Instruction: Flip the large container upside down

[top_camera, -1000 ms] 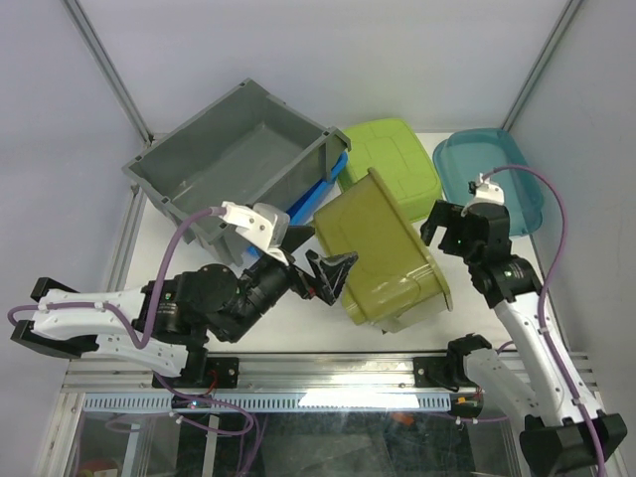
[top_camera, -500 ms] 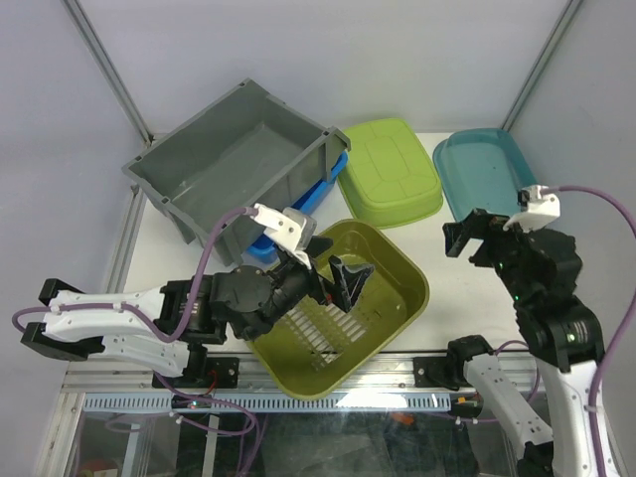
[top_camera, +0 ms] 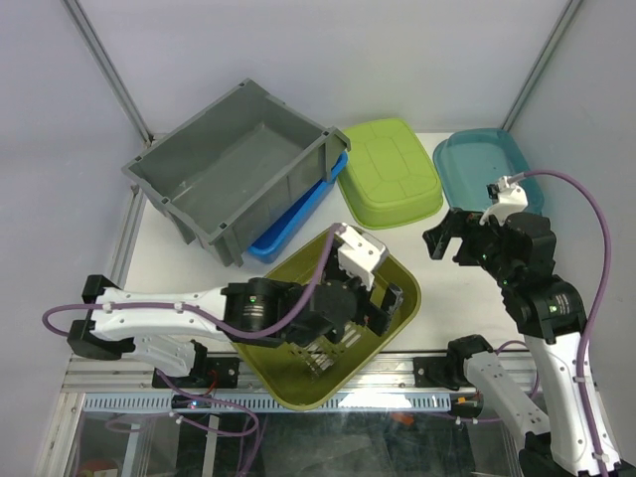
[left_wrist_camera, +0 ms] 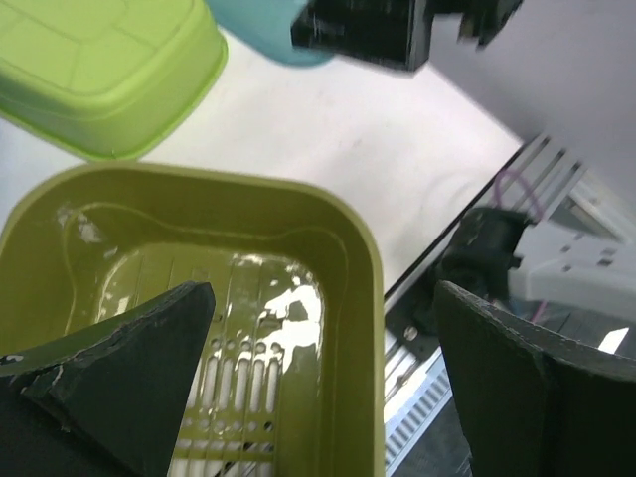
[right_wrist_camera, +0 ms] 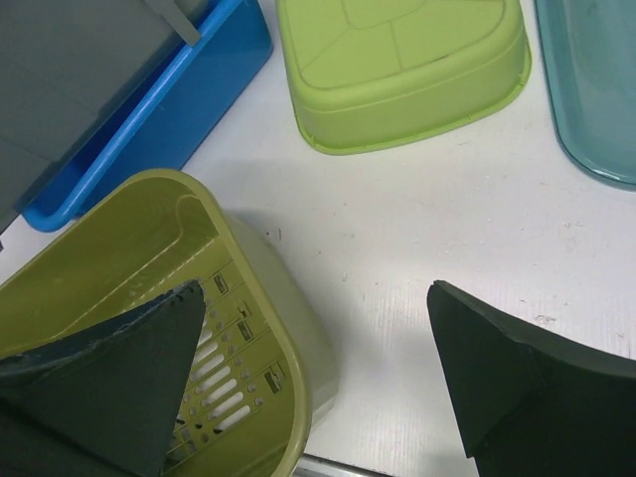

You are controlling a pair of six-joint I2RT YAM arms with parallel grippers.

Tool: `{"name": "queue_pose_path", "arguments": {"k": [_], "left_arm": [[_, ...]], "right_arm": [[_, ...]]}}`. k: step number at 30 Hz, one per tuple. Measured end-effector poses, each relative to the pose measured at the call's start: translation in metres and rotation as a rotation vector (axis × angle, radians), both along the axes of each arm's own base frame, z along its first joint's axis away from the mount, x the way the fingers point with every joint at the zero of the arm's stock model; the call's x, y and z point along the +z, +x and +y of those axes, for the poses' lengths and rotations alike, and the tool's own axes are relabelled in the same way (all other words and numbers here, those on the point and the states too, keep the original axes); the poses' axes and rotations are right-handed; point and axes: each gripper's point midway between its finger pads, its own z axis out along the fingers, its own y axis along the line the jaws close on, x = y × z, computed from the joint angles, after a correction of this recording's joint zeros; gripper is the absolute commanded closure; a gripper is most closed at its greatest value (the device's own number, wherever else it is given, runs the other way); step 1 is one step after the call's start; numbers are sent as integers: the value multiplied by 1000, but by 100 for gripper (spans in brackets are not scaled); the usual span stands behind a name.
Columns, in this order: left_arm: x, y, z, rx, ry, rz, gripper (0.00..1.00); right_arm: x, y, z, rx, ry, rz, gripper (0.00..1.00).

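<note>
Grey ribbed plastic crate (top_camera: 234,164) sits upright, beyond left gripper (top_camera: 381,301) and right gripper (top_camera: 449,238), both open-fingered, empty. Left's over the olive slotted plastic basket (top_camera: 298,386), might snag its rim.

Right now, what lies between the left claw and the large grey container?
In the top view: the olive basket rim and the blue tub, partly under the container.

Bright even light, soft shadows, glare inside olive basket (left_wrist_camera: 298,243), blurred wrist-view edges
</note>
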Motion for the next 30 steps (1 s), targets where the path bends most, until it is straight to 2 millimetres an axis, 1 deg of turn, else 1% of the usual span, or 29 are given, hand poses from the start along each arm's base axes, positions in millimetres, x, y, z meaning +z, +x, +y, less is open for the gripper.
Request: {"name": "queue_pose_path", "arguments": {"k": [2, 4, 6, 11, 16, 21, 24, 27, 29, 30], "left_arm": [[-20, -2, -4, -8, 64, 10, 1], [-32, -5, -7, -22, 104, 24, 1], [-40, -8, -7, -31, 120, 43, 1], [-49, -14, -8, -46, 122, 87, 1], [-75, -21, -8, -54, 165, 138, 1], [-111, -30, -16, -57, 233, 197, 1], [-136, -42, -19, -67, 292, 232, 1], [-157, -55, -20, -79, 348, 260, 1], [-171, -62, -18, -78, 391, 277, 5], [-179, -65, -17, -76, 414, 284, 11]], "right_arm": [[-3, 1, -2, -15, -4, 6, 1], [-4, 0, -7, -41, -8, 2, 1], [-1, -1, -11, -67, -8, -15, 1], [3, -2, -26, -148, -20, -47, 1], [1, -1, -36, -210, -34, -54, 1], [4, 3, -39, -235, -30, -76, 1], [-1, 4, -39, -236, -27, -67, 1], [-5, 5, -38, -236, -26, -56, 1], [-7, 5, -38, -238, -22, -53, 1], [-8, 6, -38, -238, -21, -52, 1]]}}
